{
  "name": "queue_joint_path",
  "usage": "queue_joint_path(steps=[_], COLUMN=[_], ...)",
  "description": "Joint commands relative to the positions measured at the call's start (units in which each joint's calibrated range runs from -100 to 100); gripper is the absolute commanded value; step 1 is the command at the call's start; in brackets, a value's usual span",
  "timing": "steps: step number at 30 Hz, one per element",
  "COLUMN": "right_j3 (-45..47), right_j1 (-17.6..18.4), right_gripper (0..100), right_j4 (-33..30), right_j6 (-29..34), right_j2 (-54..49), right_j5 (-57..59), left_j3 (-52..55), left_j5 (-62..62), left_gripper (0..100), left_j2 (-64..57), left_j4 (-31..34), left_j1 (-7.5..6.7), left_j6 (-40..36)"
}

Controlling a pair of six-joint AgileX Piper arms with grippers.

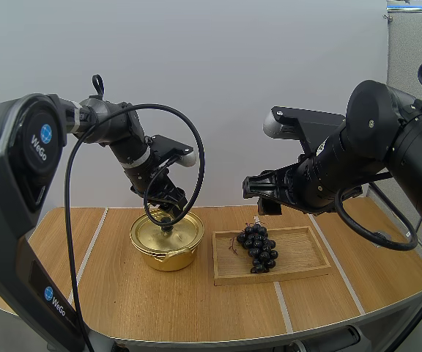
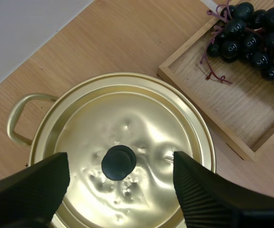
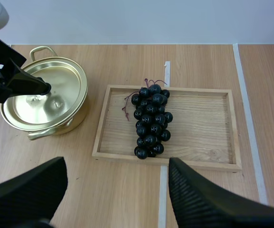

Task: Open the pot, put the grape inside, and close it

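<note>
Straddling the knob of the lid, jaws wide and empty, left gripper sits over the closed pot; right gripper, likewise open and empty, hangs above grapes in the tray; every step remains.

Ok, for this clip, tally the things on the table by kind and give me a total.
Pot: 1
Lid: 1
Grape bunch: 1
Tray: 1
Total: 4
</note>
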Motion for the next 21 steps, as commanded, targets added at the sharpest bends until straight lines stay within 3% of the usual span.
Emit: queue_joint_path(steps=[1, 21], right_j3=[-0.4, -0.4], right_j1=[-0.2, -0.2], right_gripper=[100, 100], right_j4=[0.2, 0.2], right_j6=[0.4, 0.4], right_j2=[-0.1, -0.1], right_j5=[-0.3, -0.3], left_j3=[-0.4, -0.4], left_j5=[0.6, -1.4], left_gripper=[100, 100], left_j2=[1.3, 6.6], left_j4=[1.5, 1.7], left_j1=[-0.18, -0.18], left_j6=[-0.8, -1.3])
